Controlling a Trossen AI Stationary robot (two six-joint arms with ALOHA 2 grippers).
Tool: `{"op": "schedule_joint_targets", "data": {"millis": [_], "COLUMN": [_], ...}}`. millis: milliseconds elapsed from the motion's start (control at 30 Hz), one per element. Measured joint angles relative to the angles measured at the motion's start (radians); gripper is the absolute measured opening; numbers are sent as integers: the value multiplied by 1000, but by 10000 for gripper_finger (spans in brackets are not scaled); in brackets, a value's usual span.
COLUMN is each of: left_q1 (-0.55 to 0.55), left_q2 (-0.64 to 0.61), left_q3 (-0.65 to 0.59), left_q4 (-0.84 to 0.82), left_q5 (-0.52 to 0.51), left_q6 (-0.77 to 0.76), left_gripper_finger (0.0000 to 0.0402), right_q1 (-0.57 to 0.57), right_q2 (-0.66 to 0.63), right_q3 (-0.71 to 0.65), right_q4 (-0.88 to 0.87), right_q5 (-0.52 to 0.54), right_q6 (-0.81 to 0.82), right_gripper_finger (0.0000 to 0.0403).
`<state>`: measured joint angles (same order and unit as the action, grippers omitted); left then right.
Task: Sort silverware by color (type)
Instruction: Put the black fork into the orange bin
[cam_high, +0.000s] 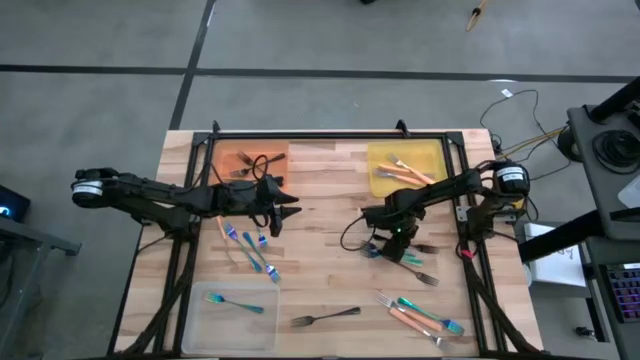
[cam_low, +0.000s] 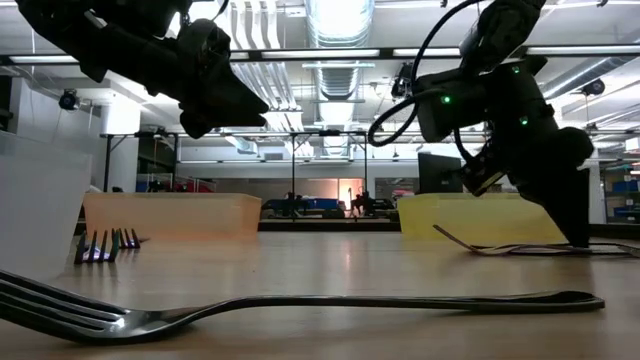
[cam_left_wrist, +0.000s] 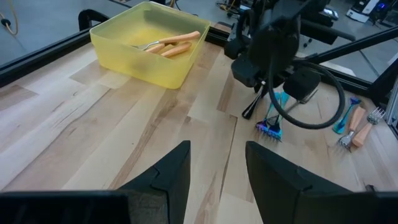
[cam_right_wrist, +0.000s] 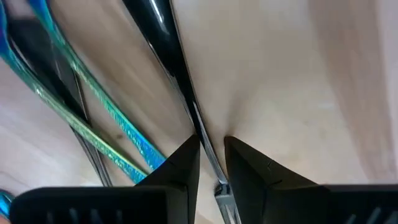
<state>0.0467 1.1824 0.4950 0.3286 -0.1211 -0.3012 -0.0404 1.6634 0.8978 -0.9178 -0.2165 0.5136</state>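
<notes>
The right gripper (cam_high: 378, 243) is down at the tabletop a little toward three o'clock from the centre of the wooden table (cam_high: 330, 200), in a small cluster of forks. In the right wrist view its fingers (cam_right_wrist: 177, 165) stand a narrow gap apart, straddling the slim shaft of a dark grey fork (cam_right_wrist: 186, 93) that lies flat on the wood; whether the pads actually press on it I cannot tell. Two blue-teal forks (cam_right_wrist: 93, 112) lie just beside it.

The left gripper (cam_high: 285, 208) hangs above the table toward ten o'clock of centre, its fingers (cam_left_wrist: 171, 171) spread apart and holding nothing.

Toward eleven o'clock, the orange tray (cam_high: 252, 160) holds dark grey forks (cam_high: 250, 165), and toward one o'clock the yellow tray (cam_high: 405, 165) holds orange-handled forks (cam_high: 405, 172). Toward seven o'clock the clear tray (cam_high: 230, 320) holds one blue-teal fork (cam_high: 238, 303). Loose pieces remain on the wood: several blue-teal utensils (cam_high: 252, 250) near eight o'clock, a lone dark grey fork (cam_high: 325, 317) at six o'clock, and a mixed bunch of orange-handled and blue-teal pieces (cam_high: 420, 315) at five o'clock
</notes>
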Motion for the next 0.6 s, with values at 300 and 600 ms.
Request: {"op": "schedule_joint_targets", "data": {"millis": [300,600], "left_q1": [0,0], "left_q2": [0,0], "left_q3": [0,0], "left_q4": [0,0], "left_q5": [0,0], "left_q6": [0,-4], "left_gripper_finger": [135,135], "right_q1": [-60,-77], "right_q2": [0,69], "right_q3": [0,0], "right_q4": [139,184], "right_q5": [26,17], "right_q6": [-39,-55], "right_gripper_finger": [68,63]}}
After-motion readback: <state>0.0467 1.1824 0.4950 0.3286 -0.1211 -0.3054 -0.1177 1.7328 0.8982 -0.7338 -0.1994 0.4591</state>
